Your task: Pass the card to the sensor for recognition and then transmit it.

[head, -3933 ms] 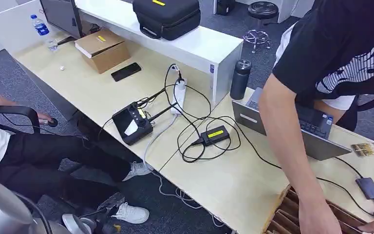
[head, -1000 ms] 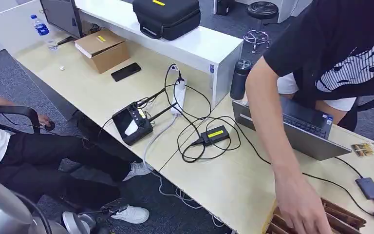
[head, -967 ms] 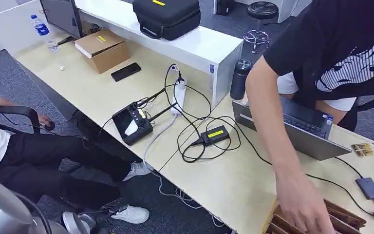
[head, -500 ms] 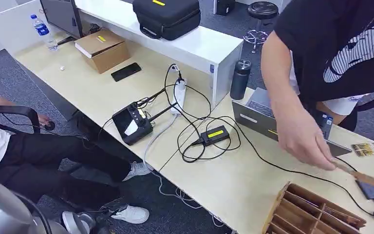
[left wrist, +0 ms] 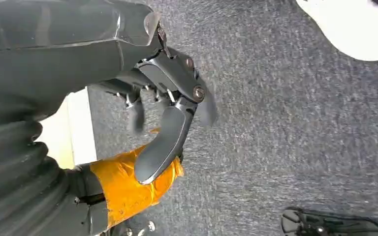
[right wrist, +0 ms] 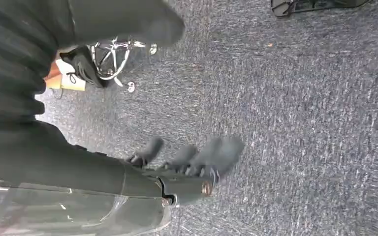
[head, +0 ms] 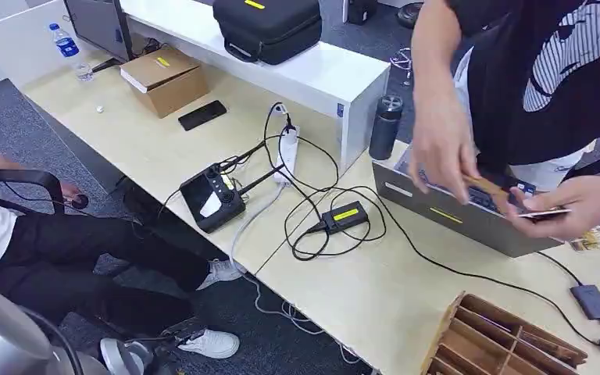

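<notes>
A person in a black shirt stands at the right of the desk and holds a thin card (head: 545,212) in both hands above the laptop (head: 447,212). A wooden slotted card rack (head: 494,337) sits at the desk's near right corner. A small black box with a yellow label (head: 344,216) lies mid-desk among cables, and a flat grey device (head: 592,301) lies on a cable beside the rack. My left hand (left wrist: 172,113) hangs over the grey carpet, fingers loose, holding nothing. My right hand (right wrist: 192,162) also hangs over carpet, fingers spread and blurred, holding nothing.
On the desk are a black handheld controller (head: 212,197), a white power strip (head: 287,148), a black flask (head: 385,125), a phone (head: 201,114) and a cardboard box (head: 164,78). A black case (head: 266,27) sits on the white shelf. A seated person's legs (head: 70,250) are at the left.
The person's hand left the wooden rack and rose with a card. Both of their hands now hold it over the laptop. My arms stay hanging.
</notes>
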Robot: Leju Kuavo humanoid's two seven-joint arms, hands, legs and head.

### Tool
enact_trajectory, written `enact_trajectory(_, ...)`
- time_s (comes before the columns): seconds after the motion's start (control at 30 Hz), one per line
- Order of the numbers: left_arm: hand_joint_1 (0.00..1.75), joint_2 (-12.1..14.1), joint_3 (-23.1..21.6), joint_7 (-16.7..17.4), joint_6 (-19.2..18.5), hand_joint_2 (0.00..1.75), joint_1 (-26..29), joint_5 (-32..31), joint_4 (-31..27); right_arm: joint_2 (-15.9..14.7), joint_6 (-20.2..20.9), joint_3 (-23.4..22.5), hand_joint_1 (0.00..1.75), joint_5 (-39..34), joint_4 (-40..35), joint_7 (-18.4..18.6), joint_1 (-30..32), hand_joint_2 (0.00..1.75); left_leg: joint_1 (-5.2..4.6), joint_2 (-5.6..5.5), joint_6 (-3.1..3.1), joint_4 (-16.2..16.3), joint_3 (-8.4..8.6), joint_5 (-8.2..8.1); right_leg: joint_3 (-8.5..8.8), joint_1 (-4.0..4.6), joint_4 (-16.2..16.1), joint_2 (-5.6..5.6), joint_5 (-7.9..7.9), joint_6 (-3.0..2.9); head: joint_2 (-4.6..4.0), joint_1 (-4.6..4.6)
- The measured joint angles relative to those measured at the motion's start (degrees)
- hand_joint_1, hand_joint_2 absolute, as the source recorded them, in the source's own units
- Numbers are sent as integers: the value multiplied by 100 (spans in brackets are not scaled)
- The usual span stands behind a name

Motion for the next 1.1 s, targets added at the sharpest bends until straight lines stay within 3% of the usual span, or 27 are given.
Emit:
enact_trajectory(0.33, 0, 7, 0, 4, 2, 175, -1, -33, 0, 0, -2, 0, 0, 11, 0, 5, 0, 175, 0, 0, 0, 0, 1, 0, 0, 0, 0, 0, 0, 0, 0, 0)
enact_trajectory(0.37, 75, 7, 0, 4, 2, 175, -2, -33, 0, 0, -2, 0, 0, 11, 0, 5, 0, 175, 0, 0, 0, 0, 1, 0, 0, 0, 0, 0, 0, 0, 0, 0)
enact_trajectory(0.4, 133, 7, 0, 4, 2, 175, -2, -33, 0, 0, -2, 0, 0, 11, 0, 7, 0, 175, 0, 0, 0, 0, 0, 0, 0, 0, 0, 0, 0, 0, 0, 0)
enact_trajectory(0.43, 133, 7, 0, 4, 4, 175, -2, -33, 0, 0, -2, 0, 0, 11, 0, 7, 0, 175, 0, 0, 0, 0, 0, 0, 0, 0, 0, 0, 0, 0, 0, 0)
enact_trajectory(0.47, 175, 7, 0, 4, 2, 175, -2, -35, 0, 0, 0, 0, 10, 13, 0, 9, 0, 175, 0, 0, 0, 0, 1, 0, 0, 0, 0, 0, 0, 0, 0, 0)
enact_trajectory(0.5, 175, 4, 0, 2, 0, 175, -3, -35, 0, 0, 2, 0, 119, 13, 0, 11, 0, 175, 0, 0, 0, 0, 0, 0, 0, 0, 0, 0, 0, 0, 0, 0)
enact_trajectory(0.6, 175, 4, -2, -18, -9, 175, -4, -50, 0, 0, 2, -2, 175, 15, 0, 11, 0, 175, 0, 0, 0, 0, 1, 0, 0, 0, 0, 0, 0, 0, 0, 0)
enact_trajectory(0.7, 175, -2, 0, -4, -13, 175, -4, 7, 0, 24, 31, -2, 175, 83, 2, 73, 1, 175, 0, 0, 0, 0, 1, 0, 0, 0, 0, 0, 0, 0, 0, 0)
enact_trajectory(0.8, 175, -120, 2, 107, 111, 175, 9, 199, 0, 471, -432, -2, 175, 328, -9, 258, 33, 175, 6, 0, -1, 0, 1, 0, 1, 4, 1, 1, -1, -1, 0, 2)
enact_trajectory(0.93, 175, -262, 2, 120, 164, 175, 26, 236, 0, 846, -551, 0, 175, 411, -9, 295, 58, 175, 7, 0, -1, 0, 1, 0, 0, 5, 3, 1, -2, -3, 0, -4)
enact_trajectory(1.1, 166, -310, 42, 160, 192, 175, 35, 258, 0, 949, -509, 2, 175, 417, -20, 291, 63, 175, 3, 0, -1, -1, 1, 0, 1, 4, 6, 0, -6, -7, 0, 2)
